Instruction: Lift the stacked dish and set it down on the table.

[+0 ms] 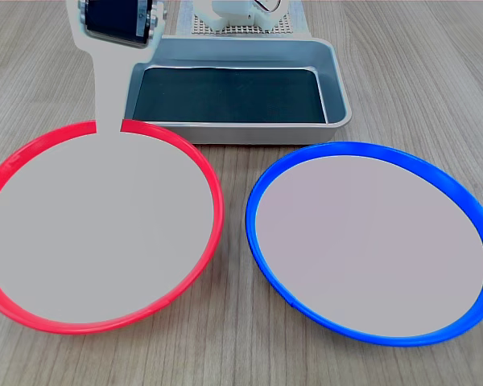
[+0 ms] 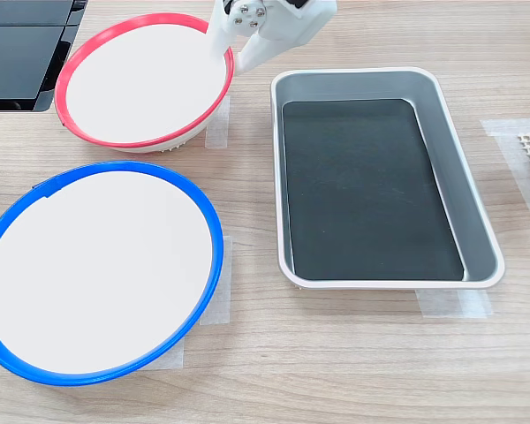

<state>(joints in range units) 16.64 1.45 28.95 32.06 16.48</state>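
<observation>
No words or labels could be read anywhere. The red dish [image 1: 105, 229] was round, so it had no long side, and its pale inside faced up. In the second exterior view the red dish [image 2: 146, 79] was low over the table [image 2: 336, 353], beside a strip of pale tape [image 2: 217, 124]; whether it touched the wood was hard to tell. The gripper [image 2: 230, 55] pinched the dish's rim, with one white finger [image 1: 109, 88] lying over the edge. The blue dish [image 1: 370, 241] lay flat just beside it, apart. The grey tray [image 1: 338, 96] sat behind both.
</observation>
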